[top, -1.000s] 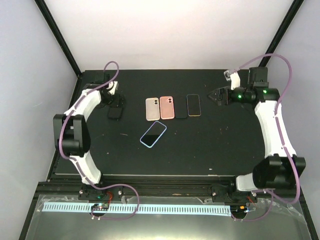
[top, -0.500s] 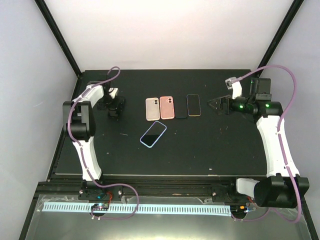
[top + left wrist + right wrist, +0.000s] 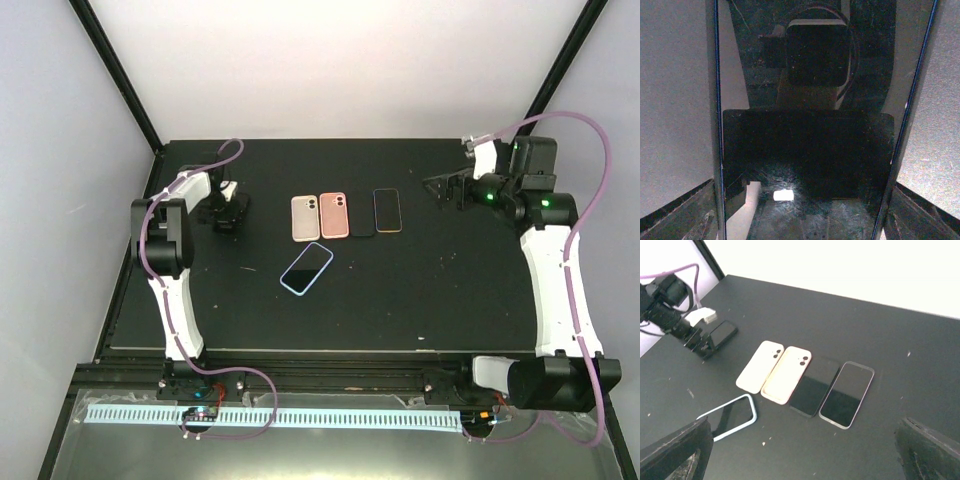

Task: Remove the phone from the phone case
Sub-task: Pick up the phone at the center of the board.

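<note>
At far left the left gripper (image 3: 228,212) clamps a black phone (image 3: 805,165), the cased phone (image 3: 307,268) lies flat mid-surface (image 3: 420,290), just beside two pale cases (image 3: 305,218) and two phones (image 3: 387,210), and the right gripper (image 3: 436,189) hangs spread wide.

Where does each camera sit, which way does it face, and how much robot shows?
Top external: above and behind the left arm and right arm, looking down on the black table; both show whole.
Left wrist: on the left arm, aimed along the left gripper at the dark phone it holds.
Right wrist: on the right arm, facing left across the table; the fingers of the open right gripper fill the lower corners.
Shared: top and right wrist both show the phone row and blue-rimmed case.
</note>
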Motion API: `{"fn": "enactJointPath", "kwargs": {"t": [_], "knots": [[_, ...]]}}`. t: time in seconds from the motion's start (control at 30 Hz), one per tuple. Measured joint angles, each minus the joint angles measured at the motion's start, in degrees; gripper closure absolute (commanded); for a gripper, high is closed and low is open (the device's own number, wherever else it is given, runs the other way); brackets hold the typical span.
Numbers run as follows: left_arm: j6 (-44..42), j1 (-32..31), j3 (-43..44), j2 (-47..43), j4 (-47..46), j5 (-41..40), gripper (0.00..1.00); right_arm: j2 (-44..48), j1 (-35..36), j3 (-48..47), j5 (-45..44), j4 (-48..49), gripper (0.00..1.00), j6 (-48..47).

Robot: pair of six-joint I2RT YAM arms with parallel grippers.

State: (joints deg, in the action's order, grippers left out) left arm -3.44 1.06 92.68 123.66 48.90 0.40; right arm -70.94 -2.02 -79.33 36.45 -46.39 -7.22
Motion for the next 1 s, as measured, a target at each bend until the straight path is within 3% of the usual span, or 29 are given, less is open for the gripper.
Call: {"fn": "enactJointPath", "kwargs": {"t": [0.17, 0.47, 0.77, 1.0], "knots": [[0.0, 0.0, 0.3, 0.2, 0.2, -0.1, 0.32, -2.6, 0.0, -5.0, -1.4, 1.8, 0.0, 0.0], [0.6, -0.4, -2.4, -1.9, -1.8, 0.0, 0.38, -4.9, 0.0, -6.3, -0.7, 9.2, 0.0, 7.4], [4.5, -1.5, -15.7, -17.2, -4.6, 4.0, 0.41, -10.2, 0.0, -4.0, 6.6, 17.6, 0.0, 19.5], [8.2, -3.4, -21.3, -30.8, -7.9, 8.8, 0.42, -14.6, 2.0, -0.6, 10.1, 22.6, 0.0, 30.2]]}}
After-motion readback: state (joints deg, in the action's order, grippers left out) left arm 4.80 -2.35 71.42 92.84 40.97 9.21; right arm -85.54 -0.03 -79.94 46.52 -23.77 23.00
